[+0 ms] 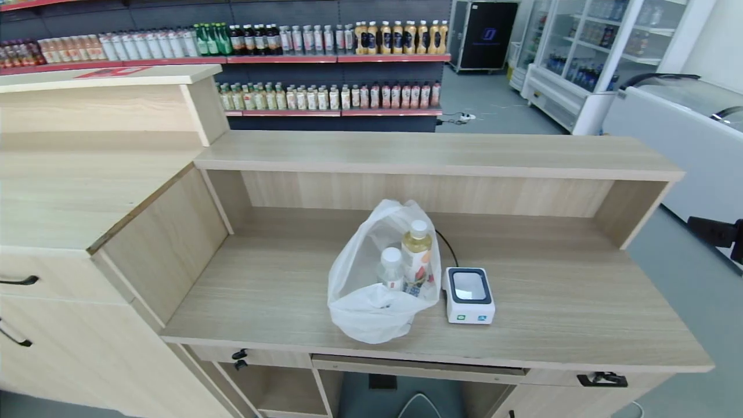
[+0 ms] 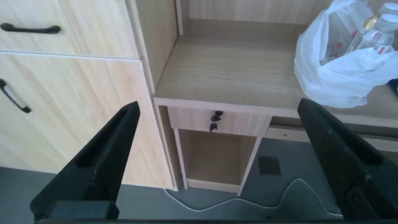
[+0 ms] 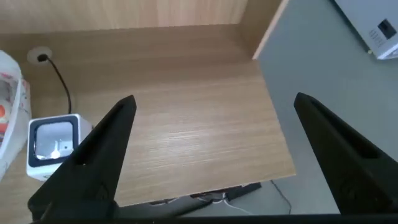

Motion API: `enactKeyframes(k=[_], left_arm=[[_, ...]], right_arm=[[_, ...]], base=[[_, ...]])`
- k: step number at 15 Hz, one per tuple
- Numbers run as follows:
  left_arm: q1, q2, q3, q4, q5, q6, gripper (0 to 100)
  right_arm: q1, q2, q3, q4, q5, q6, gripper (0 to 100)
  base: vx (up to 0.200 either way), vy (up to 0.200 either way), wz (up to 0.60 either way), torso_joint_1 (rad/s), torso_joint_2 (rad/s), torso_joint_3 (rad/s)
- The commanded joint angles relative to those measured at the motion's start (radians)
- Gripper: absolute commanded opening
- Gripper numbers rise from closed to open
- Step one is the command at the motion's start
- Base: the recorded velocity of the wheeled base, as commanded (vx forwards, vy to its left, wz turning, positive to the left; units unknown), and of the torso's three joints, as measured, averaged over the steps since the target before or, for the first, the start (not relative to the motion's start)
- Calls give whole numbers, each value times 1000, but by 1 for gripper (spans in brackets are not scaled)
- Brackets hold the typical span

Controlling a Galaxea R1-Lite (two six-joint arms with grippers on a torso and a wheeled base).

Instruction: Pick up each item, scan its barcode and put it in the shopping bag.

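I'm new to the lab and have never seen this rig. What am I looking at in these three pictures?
A two-armed robot stands at a shop counter. The head view looks down from a camera on its head. The other two come from wrist cameras; the dark prongs are the left gripper and the right gripper, both open, holding nothing. On the counter sits a white shopping bag with two bottles inside; beside it, on the robot's right, is a small white scanner.

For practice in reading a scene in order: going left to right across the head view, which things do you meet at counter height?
Cabinet handle → shopping bag → scanner.
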Motion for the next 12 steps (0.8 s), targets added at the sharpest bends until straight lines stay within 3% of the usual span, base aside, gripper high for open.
enactKeyframes(k=[1, 6, 8, 9, 11, 12], left_arm=[[0, 0, 0, 0, 0, 0, 100], [0, 0, 0, 0, 0, 0, 100], [0, 0, 0, 0, 0, 0, 100], [0, 0, 0, 0, 0, 0, 100], [0, 0, 0, 0, 0, 0, 100], [0, 0, 0, 0, 0, 0, 100]], right_arm=[[16, -137, 102, -18, 0, 27, 100], [83, -513, 419, -43, -8, 24, 100], [94, -559, 459, -43, -11, 24, 100], [127, -766, 612, -44, -9, 27, 100], [164, -952, 645, 49, -11, 29, 100], [175, -1065, 645, 171, -12, 29, 100]], base=[[0, 0, 0, 0, 0, 0], [0, 0, 0, 0, 0, 0], [0, 0, 0, 0, 0, 0], [0, 0, 0, 0, 0, 0], [0, 0, 0, 0, 0, 0], [0, 0, 0, 0, 0, 0]])
